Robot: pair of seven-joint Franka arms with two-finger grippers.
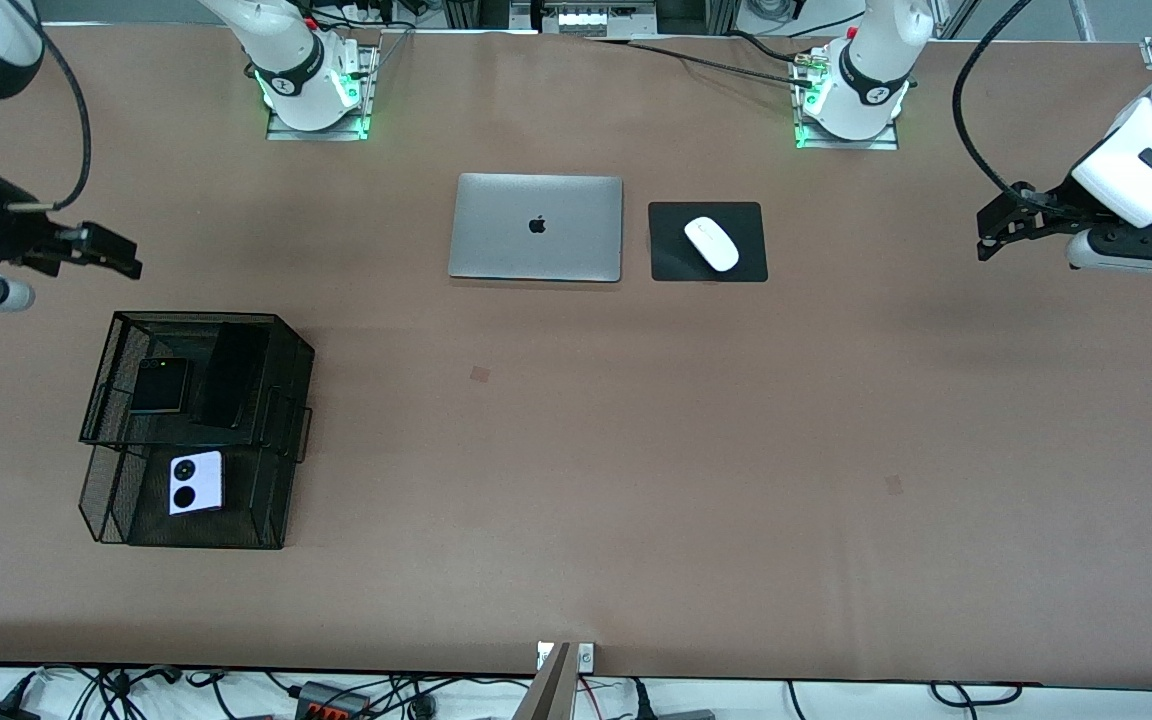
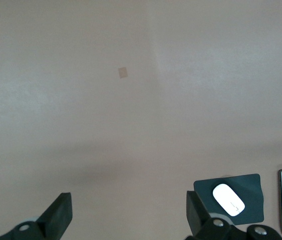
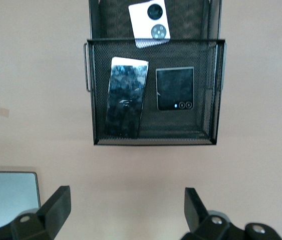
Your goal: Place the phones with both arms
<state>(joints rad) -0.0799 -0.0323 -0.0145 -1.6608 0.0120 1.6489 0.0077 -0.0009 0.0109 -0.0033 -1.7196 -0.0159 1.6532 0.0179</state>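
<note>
— Where are the phones?
— The long black slab phone [image 1: 231, 374] and small squarish black folded phone [image 1: 159, 385] lie in the black wire-mesh rack's [image 1: 101, 375] upper tray; the lilac-white two-lens phone [image 1: 196, 482] lies in the lower tray, at six o'clock from them.
— The pincers?
— Left pincer [image 1: 998, 228] and right pincer [image 1: 108, 250] both hang spread and empty over the brown counter [image 1: 636, 450].

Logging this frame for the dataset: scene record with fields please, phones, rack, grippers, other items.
long black phone: upper tier of the mesh rack
folded black phone: same tier, beside it
lilac-white phone: lower tier, nearer the front camera
left gripper: open, empty, over bare table at the left arm's end
right gripper: open, empty, over the table by the rack
other: closed laptop, white mouse on black pad
</note>
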